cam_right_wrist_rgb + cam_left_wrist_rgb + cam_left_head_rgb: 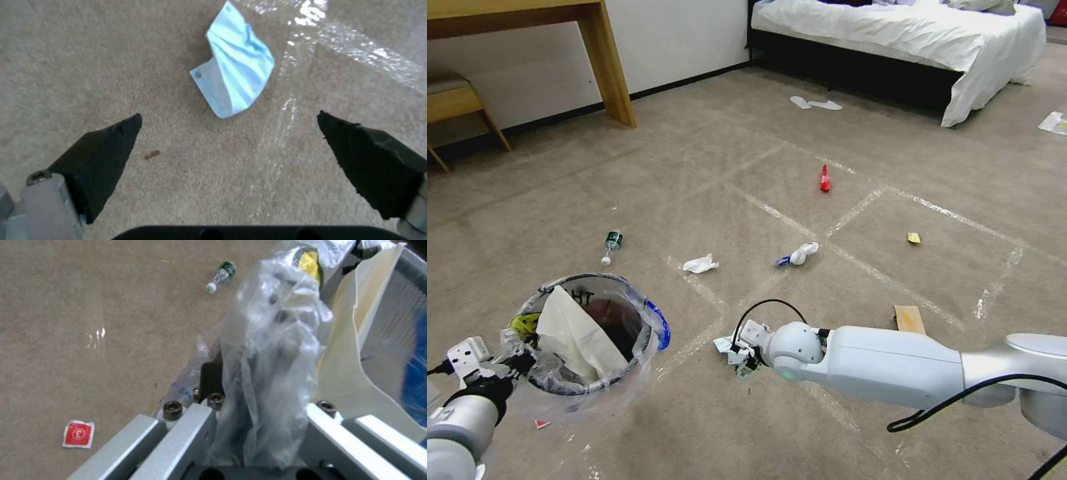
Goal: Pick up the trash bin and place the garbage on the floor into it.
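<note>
Clear bin (594, 333), bagged, hangs by its rim, your left gripper (517, 363) clamped on it. Your right gripper (229, 133), fingers spread wide, hovers over the blue mask (236, 80). Red packet (78, 434) reads "3".

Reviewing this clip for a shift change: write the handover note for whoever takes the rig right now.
Left gripper: shut on the trash bin rim and liner, bin held at the robot's left; paper already inside.
Right gripper: open, low over the carpet, pale blue mask just ahead of its fingers, not gripped.
Still on the floor: plastic bottle, white tissue, second crumpled piece, red wrapper, yellow wrapper, brown box, small red packet.
Done: bin picked up. Left: mask first, then the rest.
</note>
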